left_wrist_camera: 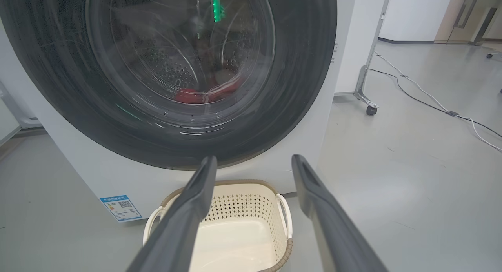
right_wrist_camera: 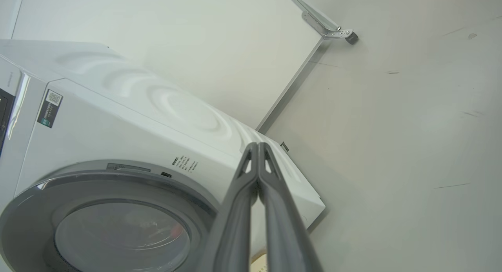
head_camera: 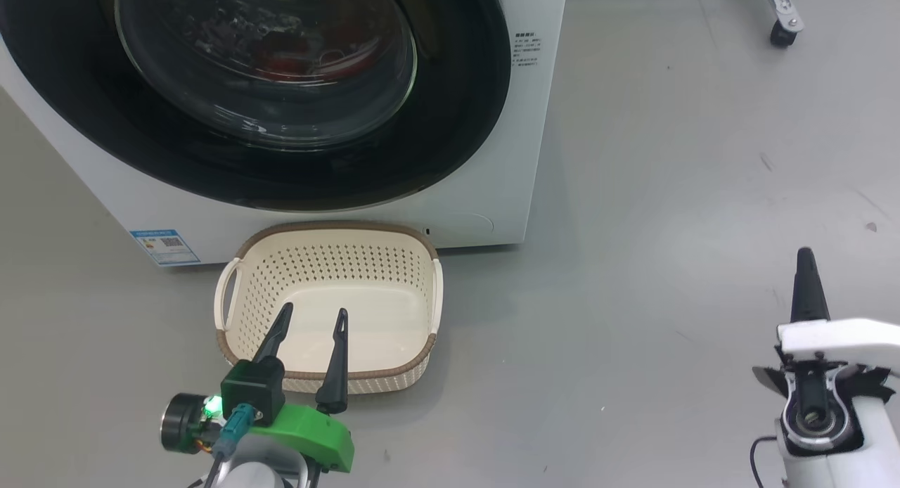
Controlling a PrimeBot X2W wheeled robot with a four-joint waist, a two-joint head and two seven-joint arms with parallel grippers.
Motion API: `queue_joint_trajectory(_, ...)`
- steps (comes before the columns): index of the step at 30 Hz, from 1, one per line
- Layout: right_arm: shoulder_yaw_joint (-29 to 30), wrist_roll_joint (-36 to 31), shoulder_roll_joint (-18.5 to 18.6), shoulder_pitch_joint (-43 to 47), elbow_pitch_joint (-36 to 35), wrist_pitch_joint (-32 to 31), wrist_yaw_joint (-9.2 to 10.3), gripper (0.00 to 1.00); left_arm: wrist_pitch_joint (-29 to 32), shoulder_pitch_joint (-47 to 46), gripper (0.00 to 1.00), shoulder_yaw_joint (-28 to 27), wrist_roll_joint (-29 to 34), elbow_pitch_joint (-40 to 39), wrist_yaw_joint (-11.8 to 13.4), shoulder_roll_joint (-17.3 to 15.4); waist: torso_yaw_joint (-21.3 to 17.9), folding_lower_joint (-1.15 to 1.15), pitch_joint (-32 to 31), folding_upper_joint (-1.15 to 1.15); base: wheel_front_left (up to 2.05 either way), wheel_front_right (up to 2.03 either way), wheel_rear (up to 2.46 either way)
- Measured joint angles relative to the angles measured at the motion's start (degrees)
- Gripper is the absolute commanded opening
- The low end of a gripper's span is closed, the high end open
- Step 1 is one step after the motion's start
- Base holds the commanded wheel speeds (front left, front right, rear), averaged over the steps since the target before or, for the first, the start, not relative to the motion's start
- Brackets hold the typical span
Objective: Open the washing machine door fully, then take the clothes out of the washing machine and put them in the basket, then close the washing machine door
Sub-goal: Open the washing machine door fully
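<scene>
The white washing machine (head_camera: 492,214) stands ahead with its round black-rimmed door (head_camera: 457,122) shut against the front. Through the glass, red clothes (head_camera: 295,62) lie in the drum, also seen as clothes (left_wrist_camera: 192,95) in the left wrist view. A cream basket (head_camera: 330,245) sits empty on the floor just before the machine. My left gripper (head_camera: 313,318) hovers open over the basket's near side, nothing between its fingers. My right gripper (head_camera: 805,259) is far to the right over bare floor, its fingers (right_wrist_camera: 251,174) pressed together and empty, pointing towards the machine's right side.
Grey floor spreads to the right of the machine. A wheeled metal stand leg (head_camera: 782,31) is at the back right. A cable (left_wrist_camera: 431,103) trails across the floor further right. A blue label (head_camera: 160,245) marks the machine's lower left corner.
</scene>
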State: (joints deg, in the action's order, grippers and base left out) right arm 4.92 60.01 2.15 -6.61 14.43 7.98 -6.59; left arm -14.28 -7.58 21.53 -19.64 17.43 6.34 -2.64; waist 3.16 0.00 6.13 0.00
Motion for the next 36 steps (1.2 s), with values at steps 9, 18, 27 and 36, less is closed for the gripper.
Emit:
queue_joint_trajectory(9,4.4,16.5,0.3,-11.2,0.1,-9.3,0.0,0.0,0.0,-3.4,1.0,1.6,-0.4,-3.0,0.0,0.0,1.5,0.0,4.5,0.0,0.0,0.0,0.0)
queue_joint_trajectory(18,5.4,24.0,1.2,-22.4,0.1,-18.1,0.37,0.0,-0.2,-6.8,1.0,3.0,-0.8,-5.7,0.2,0.1,3.6,0.0,9.6,0.0,0.0,0.0,0.0)
queue_joint_trajectory(27,2.4,25.8,5.5,-33.0,1.6,-27.1,3.3,0.0,-0.2,-9.2,1.0,4.8,-2.4,-7.6,0.5,0.2,6.2,0.0,14.9,0.0,0.0,0.0,0.0)
queue_joint_trajectory(36,-0.1,26.0,9.0,-41.4,3.4,-32.4,6.34,0.0,-0.2,-11.2,1.0,6.1,-3.1,-8.8,0.5,0.3,8.7,0.0,18.9,0.0,0.0,0.0,0.0)
